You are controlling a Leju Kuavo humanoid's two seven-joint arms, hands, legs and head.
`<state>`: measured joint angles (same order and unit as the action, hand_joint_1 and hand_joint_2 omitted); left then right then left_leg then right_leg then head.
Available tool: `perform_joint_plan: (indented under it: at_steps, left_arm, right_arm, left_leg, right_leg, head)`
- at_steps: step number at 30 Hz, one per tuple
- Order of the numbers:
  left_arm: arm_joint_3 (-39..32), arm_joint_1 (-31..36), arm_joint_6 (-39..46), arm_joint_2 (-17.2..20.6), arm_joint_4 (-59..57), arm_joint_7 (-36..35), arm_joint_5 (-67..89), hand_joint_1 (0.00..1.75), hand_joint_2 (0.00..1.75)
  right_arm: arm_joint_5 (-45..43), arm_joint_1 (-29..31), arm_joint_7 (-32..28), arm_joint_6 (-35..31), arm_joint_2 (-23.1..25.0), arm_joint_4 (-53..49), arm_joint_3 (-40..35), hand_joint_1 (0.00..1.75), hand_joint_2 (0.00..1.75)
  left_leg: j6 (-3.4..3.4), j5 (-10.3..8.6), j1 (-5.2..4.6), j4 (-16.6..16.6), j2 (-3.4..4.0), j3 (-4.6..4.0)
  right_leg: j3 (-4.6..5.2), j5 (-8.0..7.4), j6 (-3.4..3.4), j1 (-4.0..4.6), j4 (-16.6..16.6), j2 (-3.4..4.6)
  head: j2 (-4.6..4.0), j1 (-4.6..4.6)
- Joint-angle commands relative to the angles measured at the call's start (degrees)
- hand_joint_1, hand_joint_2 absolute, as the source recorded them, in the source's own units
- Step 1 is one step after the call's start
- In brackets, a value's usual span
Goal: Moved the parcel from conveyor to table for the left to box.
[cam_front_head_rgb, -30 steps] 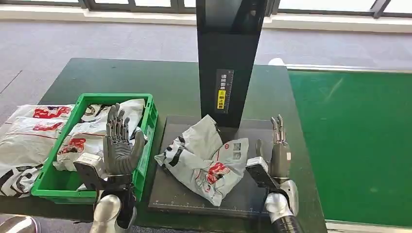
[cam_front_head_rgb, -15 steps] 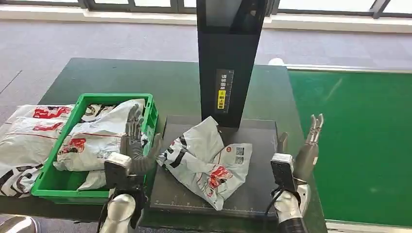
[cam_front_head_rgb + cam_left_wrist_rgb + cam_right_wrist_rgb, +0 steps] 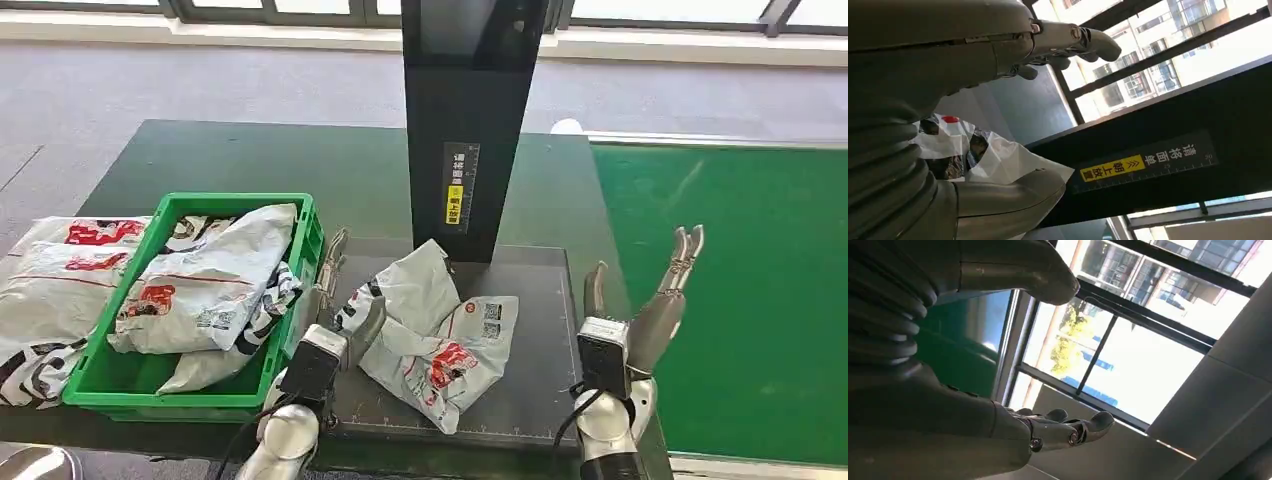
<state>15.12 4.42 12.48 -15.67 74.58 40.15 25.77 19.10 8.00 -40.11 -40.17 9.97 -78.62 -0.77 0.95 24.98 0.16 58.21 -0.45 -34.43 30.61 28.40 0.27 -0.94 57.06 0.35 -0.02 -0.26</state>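
- Where the left hand (image 3: 340,305) stands beside the grey parcel (image 3: 432,335), note its fingers (image 3: 332,262) extended and apart, thumb just touching the parcel's near-left edge; it holds nothing.
- Read the parcel as lying toward the robot's right of those fingers, on the dark platform (image 3: 545,300) in front of the black column (image 3: 468,120).
- Take its long axis as running diagonally, from the corner near the column toward the robot's near right.
- Check the right hand (image 3: 650,305): fingers straight and spread, raised off the platform's right edge, well apart from the parcel.
- Judge the left hand nearer; the green crate (image 3: 300,300) sits just beside it, already carrying parcels.
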Motion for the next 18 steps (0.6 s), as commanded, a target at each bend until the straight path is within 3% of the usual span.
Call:
perform_joint_plan:
  at_steps: [1, 11, 14, 18]
  left_arm:
    - [2.5, 5.6, 3.1, -2.4, -8.6, -0.2, 6.0, 0.0, 1.75]
    - [3.8, 10.2, 6.1, -4.0, -18.8, -4.1, 13.5, 0.0, 1.75]
    - [5.9, 14.4, 11.9, -3.9, -29.0, -13.0, 25.1, 0.0, 1.75]
    - [7.2, 18.4, 15.9, -4.3, -39.8, -15.9, 27.6, 0.0, 1.75]
  right_arm:
    - [-0.4, 0.1, 0.1, 0.2, 0.5, -1.7, 5.0, 0.0, 1.75]
    - [-1.2, 0.3, 0.1, 0.2, 0.6, -1.7, 6.5, 0.0, 1.75]
    - [-1.2, 0.8, 0.1, 0.2, 0.7, -1.3, 6.4, 0.0, 1.75]
    - [-0.9, 1.2, 0.1, 0.2, 0.8, -0.6, 6.7, 0.0, 1.75]
  left_leg:
    - [-0.02, -0.07, -0.01, -0.1, -0.23, 0.03]
    - [-0.02, -0.11, -0.01, -0.1, -0.34, -0.02]
    - [-0.03, -0.14, -0.01, -0.1, -0.35, -0.02]
    - [-0.02, -0.07, -0.02, -0.1, -0.17, 0.07]
  right_leg:
    - [-0.14, 0.0, -0.03, 0.01, -0.1, -0.3]
    - [-0.1, -0.01, 0.01, 0.0, -0.1, -0.41]
    - [-0.05, -0.03, 0.0, 0.0, -0.1, -0.41]
    - [-0.07, -0.03, 0.03, -0.02, -0.1, -0.2]
  head:
    - [0.0, 0.0]
    - [0.0, 0.0]
    - [0.02, 0.0]
    - [0.02, 0.0]
